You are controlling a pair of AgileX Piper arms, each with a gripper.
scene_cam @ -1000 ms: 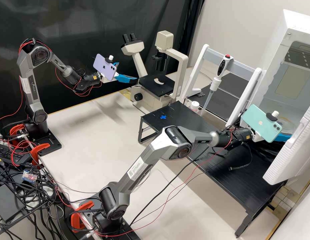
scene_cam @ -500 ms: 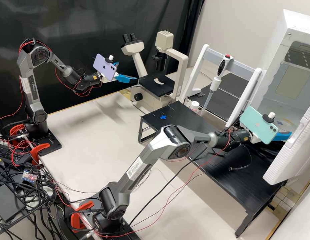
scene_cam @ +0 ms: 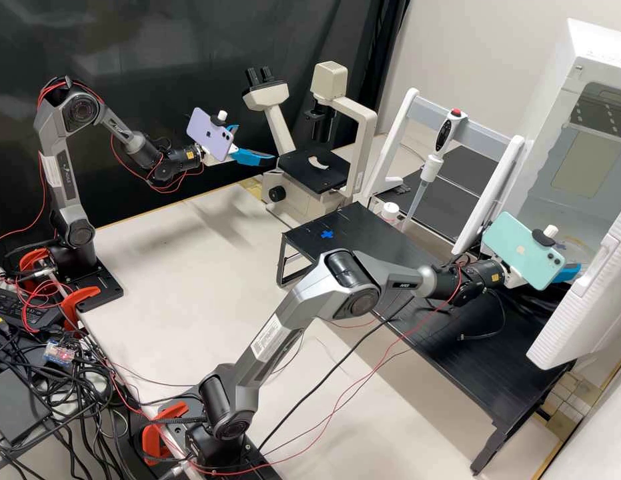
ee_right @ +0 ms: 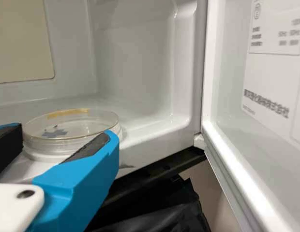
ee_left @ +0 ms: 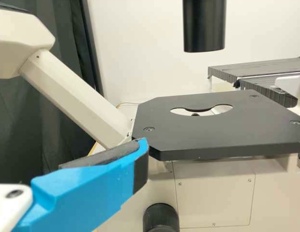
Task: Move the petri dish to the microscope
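In the high view my right gripper (scene_cam: 571, 273) is at the mouth of the white chamber, in front of the clear petri dish (scene_cam: 573, 249). In the right wrist view the petri dish (ee_right: 87, 126) lies flat inside, with yellow tape and a blue mark. My right gripper (ee_right: 66, 137) stands open before it, one finger toward each side; contact cannot be told. The microscope (scene_cam: 315, 172) stands at the back of the bench, and my left gripper (scene_cam: 258, 143) is open beside its stage. In the left wrist view one blue finger (ee_left: 87, 188) is near the black microscope stage (ee_left: 198, 137).
The chamber's open door (ee_right: 251, 125) borders the right gripper's space. A black raised platform (scene_cam: 363, 230) bears a blue cross. Behind it are a pipette (scene_cam: 432, 163) on a white stand and a white-capped bottle (scene_cam: 390, 212). A black cylinder (ee_left: 204, 24) hangs above the microscope stage.
The right arm's elbow has drawn back a little, and its gripper has shifted slightly, leaving more of the dish in sight. The left arm has kept still.
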